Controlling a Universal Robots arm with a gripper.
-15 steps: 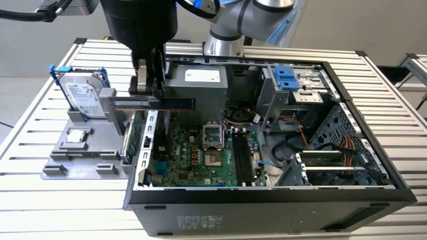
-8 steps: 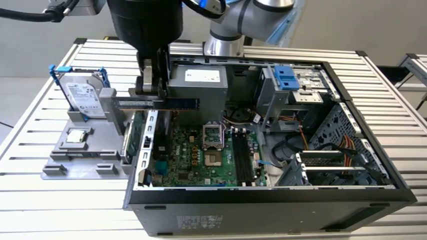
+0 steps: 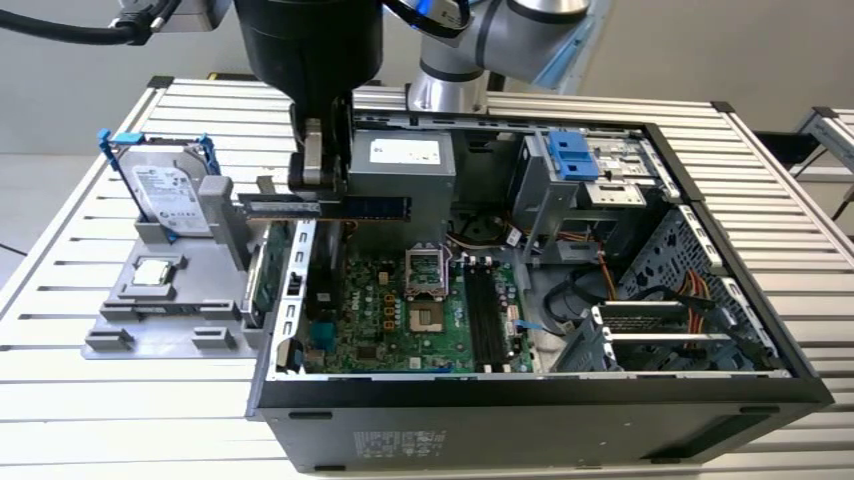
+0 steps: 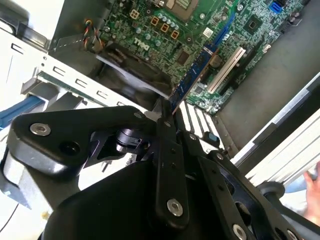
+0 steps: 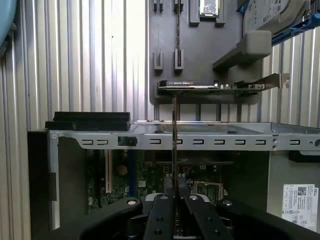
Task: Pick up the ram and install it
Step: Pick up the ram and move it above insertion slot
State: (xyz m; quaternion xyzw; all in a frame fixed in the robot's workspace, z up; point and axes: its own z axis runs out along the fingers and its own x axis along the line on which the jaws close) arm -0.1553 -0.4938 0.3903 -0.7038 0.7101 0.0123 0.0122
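Gripper (image 3: 326, 190) is hanging over the open computer case (image 3: 534, 395), jaws pinched narrow and clamping the ram (image 3: 380, 207) around its middle. The ram is lying level in the air with both ends sticking out of the gripper. One end is pointing toward the exterior view's left and the other toward the exterior view's right, over the motherboard (image 3: 400, 300). It is hovering above the case wall that faces the grey tray (image 3: 160, 310), touching nothing but the gripper. It is sitting apart from the black memory slots (image 3: 487, 320), which are lying further toward the exterior view's right on the board. In the first wrist view the ram (image 5: 173, 130) is showing edge-on as a thin line running out from the gripper (image 5: 173, 189) across the case rim. In the second wrist view the ram (image 4: 200, 65) is reaching out from the gripper (image 4: 165, 119) over the green board. The case is sitting on the slatted bench (image 3: 107, 420). The tray is lying beside the case toward the bench edge on the exterior view's left, carrying a hard drive (image 3: 167, 195) with blue clips, a green card (image 3: 274, 265) standing on edge and a small square chip (image 3: 154, 270).
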